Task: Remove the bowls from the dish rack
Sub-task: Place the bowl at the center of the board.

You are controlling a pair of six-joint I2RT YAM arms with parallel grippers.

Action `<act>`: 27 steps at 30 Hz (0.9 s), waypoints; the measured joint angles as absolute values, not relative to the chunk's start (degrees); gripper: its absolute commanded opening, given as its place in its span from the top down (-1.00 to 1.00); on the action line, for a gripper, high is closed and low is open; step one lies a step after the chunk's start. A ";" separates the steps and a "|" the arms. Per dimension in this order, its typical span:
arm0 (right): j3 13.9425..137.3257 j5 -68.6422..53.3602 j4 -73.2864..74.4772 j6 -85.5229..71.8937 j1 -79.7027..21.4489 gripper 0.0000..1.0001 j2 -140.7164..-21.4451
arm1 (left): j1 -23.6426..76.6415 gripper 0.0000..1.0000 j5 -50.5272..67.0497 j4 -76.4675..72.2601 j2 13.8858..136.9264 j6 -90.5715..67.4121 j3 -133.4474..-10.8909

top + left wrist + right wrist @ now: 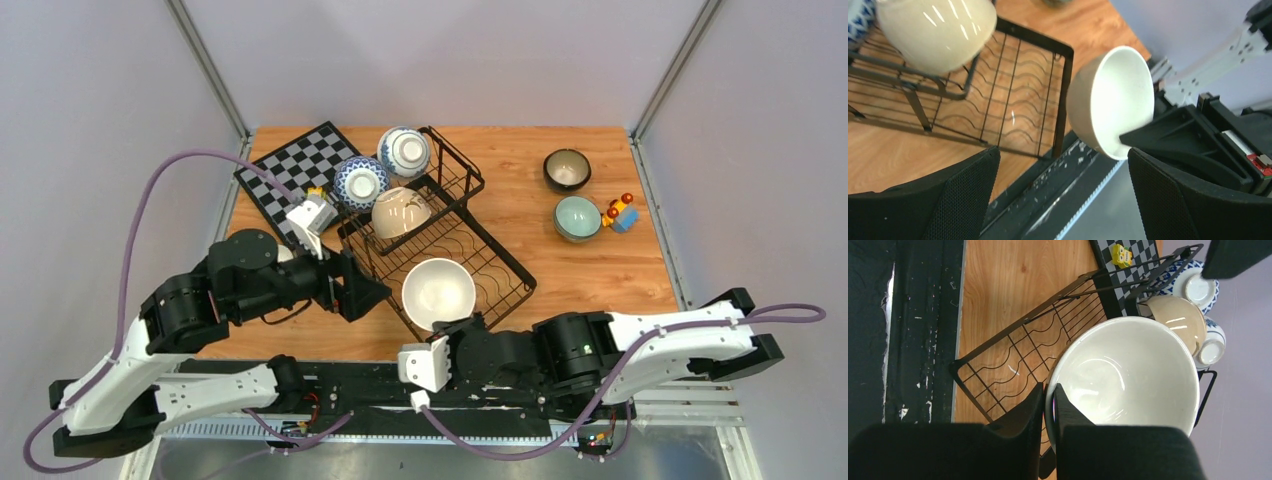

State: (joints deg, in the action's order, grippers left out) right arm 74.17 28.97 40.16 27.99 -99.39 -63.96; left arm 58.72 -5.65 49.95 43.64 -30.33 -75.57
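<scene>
My right gripper [1049, 395] is shut on the near rim of a white bowl [1128, 375], one finger inside and one outside. The bowl [438, 292] hangs tilted over the near corner of the black wire dish rack [527, 285]. A beige bowl [401, 212] lies on its side in the rack's raised basket, with two blue-and-white bowls [360, 182] [404, 151] beside it. My left gripper [1063, 200] stands open and empty at the rack's left side, with the white bowl [1110, 100] ahead of it. A dark bowl [567, 169] and a pale teal bowl [578, 217] sit on the table to the right.
A checkerboard [290, 170] lies at the back left, partly under the rack. A small coloured toy [620, 213] sits next to the teal bowl. A yellow block [1120, 254] rests on the checkerboard. The black base rail [350, 385] runs along the near table edge.
</scene>
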 measured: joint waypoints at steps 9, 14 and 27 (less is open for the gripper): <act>74.17 27.86 38.94 29.23 -99.39 1.00 -70.24 | 65.01 -0.79 -7.16 53.41 47.88 -31.11 -73.84; 74.19 26.70 38.54 29.26 -99.39 1.00 -71.68 | 66.32 -0.48 -9.82 56.42 51.79 -30.48 -74.87; 74.28 25.08 35.53 29.47 -99.39 1.00 -72.55 | 67.40 0.89 -12.84 60.84 55.40 -30.72 -74.94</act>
